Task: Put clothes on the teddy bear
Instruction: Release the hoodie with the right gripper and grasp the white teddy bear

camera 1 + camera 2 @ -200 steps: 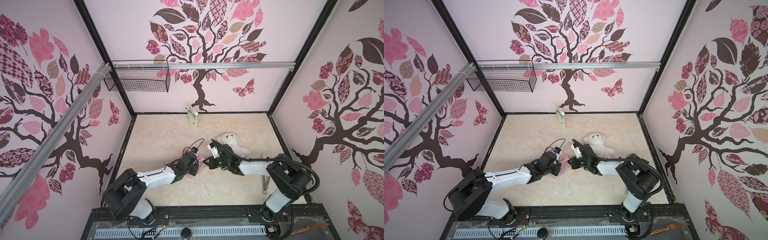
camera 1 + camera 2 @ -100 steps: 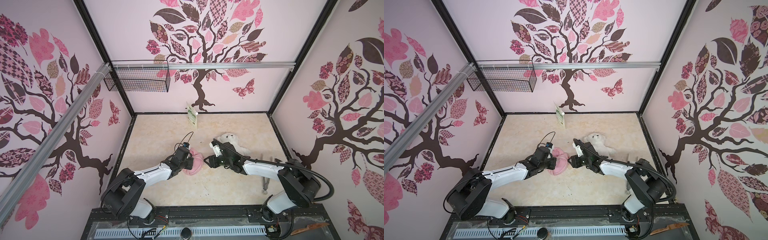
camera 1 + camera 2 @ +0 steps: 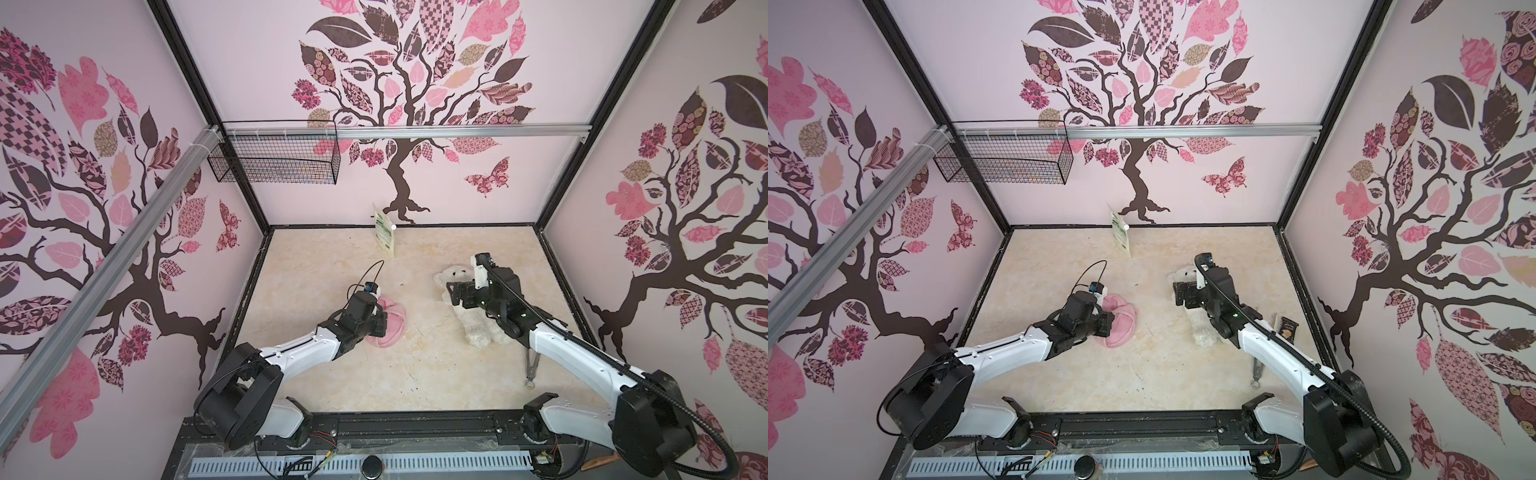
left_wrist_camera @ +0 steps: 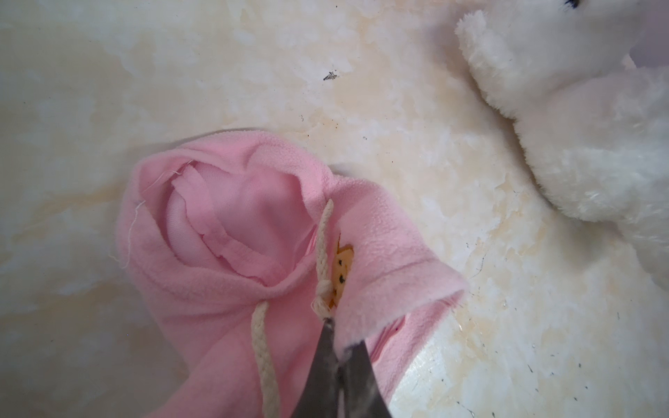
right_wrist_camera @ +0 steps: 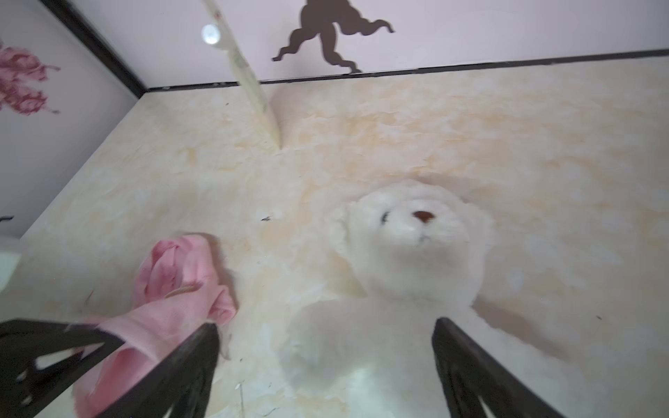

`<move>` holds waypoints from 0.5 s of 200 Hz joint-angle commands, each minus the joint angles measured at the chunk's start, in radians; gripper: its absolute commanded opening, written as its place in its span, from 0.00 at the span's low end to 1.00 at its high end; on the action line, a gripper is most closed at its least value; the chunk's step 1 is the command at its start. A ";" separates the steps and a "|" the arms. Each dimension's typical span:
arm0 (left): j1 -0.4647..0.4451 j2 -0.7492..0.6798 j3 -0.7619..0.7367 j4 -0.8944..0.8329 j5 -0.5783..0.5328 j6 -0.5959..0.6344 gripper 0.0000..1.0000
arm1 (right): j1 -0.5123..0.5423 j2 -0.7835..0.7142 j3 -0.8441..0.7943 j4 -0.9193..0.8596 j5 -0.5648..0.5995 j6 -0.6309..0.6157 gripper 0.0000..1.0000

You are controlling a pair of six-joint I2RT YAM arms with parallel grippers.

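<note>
The white fluffy teddy bear (image 3: 478, 328) (image 3: 1202, 332) lies on its back right of the middle, head toward the back wall. My right gripper (image 3: 455, 293) (image 3: 1179, 293) hangs open over its chest, and in the right wrist view the right gripper (image 5: 325, 325) has the teddy bear (image 5: 409, 253) between its spread fingers without touching it. A pink hooded top (image 3: 392, 322) (image 3: 1121, 320) lies crumpled left of the bear. My left gripper (image 4: 338, 336) (image 3: 380, 320) is shut on an edge of the pink top (image 4: 235, 235), next to its cream drawstring (image 4: 264, 347).
A black wire basket (image 3: 274, 156) hangs on the back-left rail. A green and white card (image 3: 384, 232) leans near the back wall. A metal tool (image 3: 532, 361) and a dark packet (image 3: 1285, 328) lie by the right wall.
My right gripper has let go of the pink top, opened wide and swung right over the bear. The left gripper has closed on the top and stayed with it.
</note>
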 commanded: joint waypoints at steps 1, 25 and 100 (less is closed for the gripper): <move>0.007 -0.019 0.018 -0.010 0.002 0.007 0.00 | -0.057 0.077 0.063 -0.056 0.017 -0.012 1.00; 0.007 -0.020 0.020 -0.014 0.012 0.013 0.00 | -0.075 0.164 0.112 -0.070 0.038 -0.039 1.00; 0.007 -0.037 0.021 -0.029 0.039 0.013 0.00 | -0.087 0.456 0.284 -0.138 0.035 -0.101 0.99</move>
